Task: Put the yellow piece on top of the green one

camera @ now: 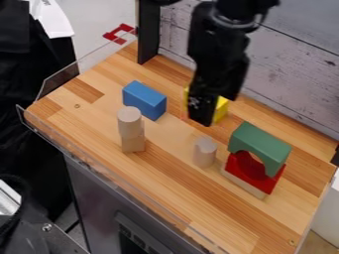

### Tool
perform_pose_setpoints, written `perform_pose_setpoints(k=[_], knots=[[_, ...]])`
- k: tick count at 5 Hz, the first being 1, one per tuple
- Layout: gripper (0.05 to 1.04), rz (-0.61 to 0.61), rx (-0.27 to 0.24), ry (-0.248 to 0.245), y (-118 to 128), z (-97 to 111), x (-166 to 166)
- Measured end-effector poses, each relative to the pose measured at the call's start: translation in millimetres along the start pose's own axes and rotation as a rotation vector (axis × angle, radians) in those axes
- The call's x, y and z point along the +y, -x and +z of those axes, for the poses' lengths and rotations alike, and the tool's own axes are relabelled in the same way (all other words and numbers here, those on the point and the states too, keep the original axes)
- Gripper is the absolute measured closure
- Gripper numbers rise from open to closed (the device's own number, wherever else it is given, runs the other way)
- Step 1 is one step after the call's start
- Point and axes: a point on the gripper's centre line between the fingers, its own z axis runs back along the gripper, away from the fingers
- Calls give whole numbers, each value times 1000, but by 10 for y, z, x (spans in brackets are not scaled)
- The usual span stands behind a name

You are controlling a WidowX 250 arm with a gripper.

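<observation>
The black gripper (210, 105) hangs over the back middle of the wooden table, in front of the yellow piece (221, 110) and covering much of it. Parts of the yellow piece show on both sides of the gripper; whether the two touch, I cannot tell. To the right, the green arch (259, 144) lies on top of a red arched block (253, 172), which rests on a thin pale wooden block (244, 182).
A blue block (144, 99) lies left of the gripper. Near it, a pale cylinder (130, 120) stands on a small wooden block (133, 144). Another pale cylinder (204, 152) stands between gripper and arch stack. A whitewashed plank wall (291, 74) runs behind the table (198, 198).
</observation>
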Motion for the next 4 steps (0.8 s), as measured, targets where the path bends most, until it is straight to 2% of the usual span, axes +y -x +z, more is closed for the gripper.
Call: perform_pose_setpoints(k=[1, 3, 4], knots=[[83, -23, -1, -19, -209, -168, -180], [83, -55, -8, 33, -421, -152, -582], [83, -44, 27, 35, -446, -256, -678]])
